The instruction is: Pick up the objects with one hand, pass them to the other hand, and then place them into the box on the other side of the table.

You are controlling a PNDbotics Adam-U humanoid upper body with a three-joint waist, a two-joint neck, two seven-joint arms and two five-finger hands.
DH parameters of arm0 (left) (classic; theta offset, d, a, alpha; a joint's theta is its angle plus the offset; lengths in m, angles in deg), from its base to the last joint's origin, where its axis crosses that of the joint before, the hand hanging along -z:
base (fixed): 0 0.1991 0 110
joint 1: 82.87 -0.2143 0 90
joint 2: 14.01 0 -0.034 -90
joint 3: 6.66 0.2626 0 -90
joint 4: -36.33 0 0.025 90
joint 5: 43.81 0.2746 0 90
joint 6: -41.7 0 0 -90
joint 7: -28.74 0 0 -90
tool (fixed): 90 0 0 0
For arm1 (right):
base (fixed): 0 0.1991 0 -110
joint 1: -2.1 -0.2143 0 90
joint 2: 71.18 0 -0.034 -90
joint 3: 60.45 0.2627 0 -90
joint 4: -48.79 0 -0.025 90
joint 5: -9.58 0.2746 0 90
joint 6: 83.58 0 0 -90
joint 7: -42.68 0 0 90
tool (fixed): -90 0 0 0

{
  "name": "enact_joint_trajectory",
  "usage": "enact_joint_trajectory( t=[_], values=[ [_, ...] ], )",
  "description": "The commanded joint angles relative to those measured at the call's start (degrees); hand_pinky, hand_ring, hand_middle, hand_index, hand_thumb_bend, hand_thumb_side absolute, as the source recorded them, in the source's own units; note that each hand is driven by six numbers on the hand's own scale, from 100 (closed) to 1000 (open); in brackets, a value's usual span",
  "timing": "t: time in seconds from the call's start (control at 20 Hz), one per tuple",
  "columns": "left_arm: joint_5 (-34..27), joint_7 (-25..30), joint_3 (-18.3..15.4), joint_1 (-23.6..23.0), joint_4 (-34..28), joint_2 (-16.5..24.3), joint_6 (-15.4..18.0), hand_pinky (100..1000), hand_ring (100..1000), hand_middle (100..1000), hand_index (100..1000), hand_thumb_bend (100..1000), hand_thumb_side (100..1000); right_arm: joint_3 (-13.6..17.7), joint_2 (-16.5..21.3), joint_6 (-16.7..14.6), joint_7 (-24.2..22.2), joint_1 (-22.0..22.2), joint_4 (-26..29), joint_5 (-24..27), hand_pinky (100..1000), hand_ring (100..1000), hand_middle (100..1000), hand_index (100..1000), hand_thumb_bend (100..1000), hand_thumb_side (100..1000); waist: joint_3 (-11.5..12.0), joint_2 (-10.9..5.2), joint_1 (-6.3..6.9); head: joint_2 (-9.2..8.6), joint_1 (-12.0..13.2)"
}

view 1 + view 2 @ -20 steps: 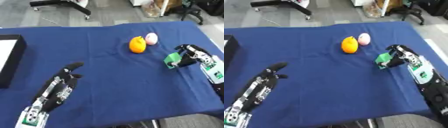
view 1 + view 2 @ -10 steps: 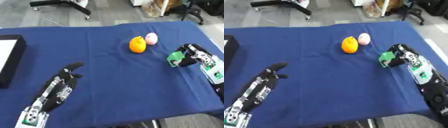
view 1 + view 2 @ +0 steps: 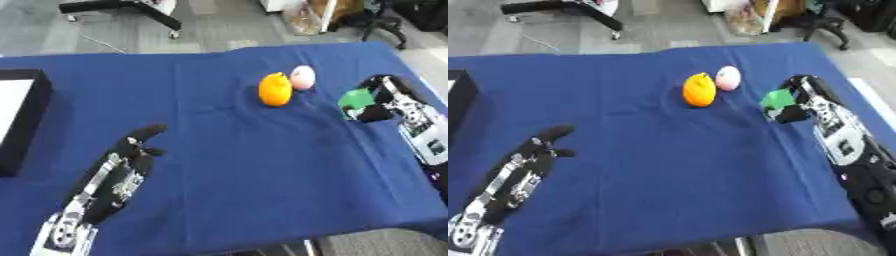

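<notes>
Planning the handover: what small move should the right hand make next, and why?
Probably lift. The right hand is curled on the green block at the table's right; the left hand waits open, and the box is far left.

Green block (image 3: 356, 98) in right robot hand (image 3: 385, 101)

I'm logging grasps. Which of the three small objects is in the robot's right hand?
The green object, held by the right hand; the orange one and pink one lie free.

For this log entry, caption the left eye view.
Right hand curled on a green object; left hand hovers open above blue table.
</notes>
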Motion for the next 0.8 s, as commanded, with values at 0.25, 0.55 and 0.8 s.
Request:
enact_joint_trajectory(
  t=[0.25, 0.55, 0.8],
  values=[
    [0.23, -1.51, -0.35, 0.48, -0.14, 0.31, -0.65, 806, 1000, 888, 946, 134, 805, -2.73, 0.22, -2.36, -1.52, -0.27, 17.38, 1.50, 522, 258, 343, 548, 253, 100, -0.25, -0.65, -0.12, -0.13, 0.33],
    [0.04, -2.64, -0.42, 0.48, 1.09, -0.10, -1.36, 806, 1000, 889, 943, 133, 832, -5.80, -6.01, -3.83, -4.27, 0.62, 31.82, 3.05, 513, 264, 342, 546, 264, 100, -0.49, -0.39, 0.31, -0.13, 0.57],
    [0.30, -3.52, -0.80, 0.63, 1.97, -0.23, -1.89, 806, 1000, 890, 941, 124, 846, -9.88, -10.30, -5.41, -7.73, 0.55, 38.41, 4.77, 510, 264, 339, 544, 484, 107, -0.29, -0.16, 0.95, -0.13, 0.65]
  ],
)
